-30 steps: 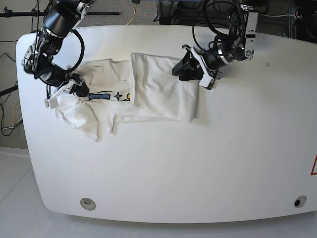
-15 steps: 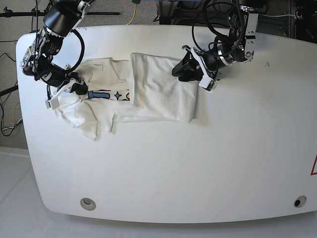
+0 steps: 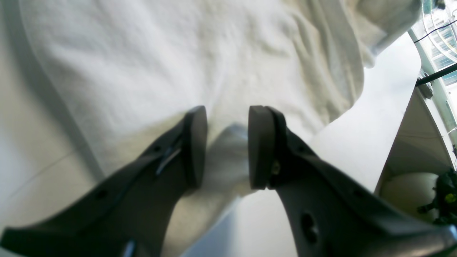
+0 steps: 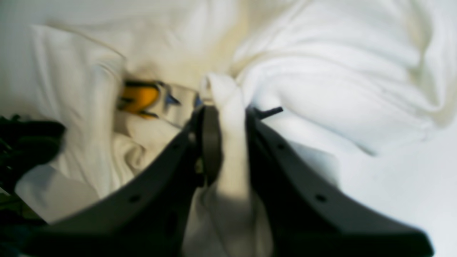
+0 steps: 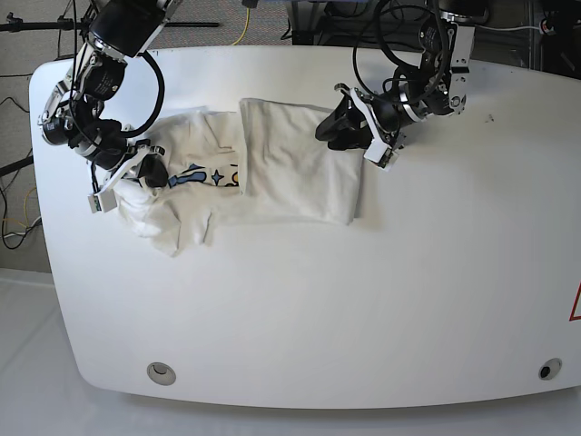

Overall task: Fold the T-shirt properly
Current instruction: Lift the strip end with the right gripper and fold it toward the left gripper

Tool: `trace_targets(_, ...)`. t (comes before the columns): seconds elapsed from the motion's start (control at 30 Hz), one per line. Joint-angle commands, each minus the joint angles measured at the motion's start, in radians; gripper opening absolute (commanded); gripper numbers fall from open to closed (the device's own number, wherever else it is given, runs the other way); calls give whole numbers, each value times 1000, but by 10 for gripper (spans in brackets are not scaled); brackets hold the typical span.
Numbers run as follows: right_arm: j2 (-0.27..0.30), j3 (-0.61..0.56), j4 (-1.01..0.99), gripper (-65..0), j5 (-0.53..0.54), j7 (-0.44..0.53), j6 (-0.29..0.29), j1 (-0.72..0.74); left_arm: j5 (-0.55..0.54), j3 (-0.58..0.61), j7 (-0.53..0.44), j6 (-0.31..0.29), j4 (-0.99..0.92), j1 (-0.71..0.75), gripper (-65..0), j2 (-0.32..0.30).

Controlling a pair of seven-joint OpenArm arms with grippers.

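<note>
The white T-shirt (image 5: pixel 272 168) lay on the table's (image 5: pixel 363 300) far left part, one half folded flat, the other bunched with blue print showing. The right gripper (image 4: pixel 228 139) pinched a fabric fold; the left gripper (image 3: pixel 226 142) stood parted over it.

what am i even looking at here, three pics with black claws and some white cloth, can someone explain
It is a robot with two arms at a white table, folding a T-shirt. One picture looks down from overhead; the other two come from cameras on each wrist, looking along the claws. The T-shirt lies partly folded, with its coloured print showing. The right gripper, at the left of the overhead picture, is pinching a fold of the cloth. The left gripper sits over the folded part with its jaws apart, holding nothing.
</note>
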Motion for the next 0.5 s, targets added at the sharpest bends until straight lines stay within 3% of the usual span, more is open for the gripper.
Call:
trace_targets(0.0, -1, -5, 40, -648, 9, 9, 6, 5, 15, -1, 18, 7, 7, -5, -471, -6)
trace_targets(0.37, -73, -47, 110, -650, -33, 24, 6, -21, 18, -2, 17, 7, 11, -4, -469, -2)
trace_targets(0.47, -92, -115, 131, -649, -22, 21, 6, -35, 12, -5, 16, 7, 4, -10, -472, -6)
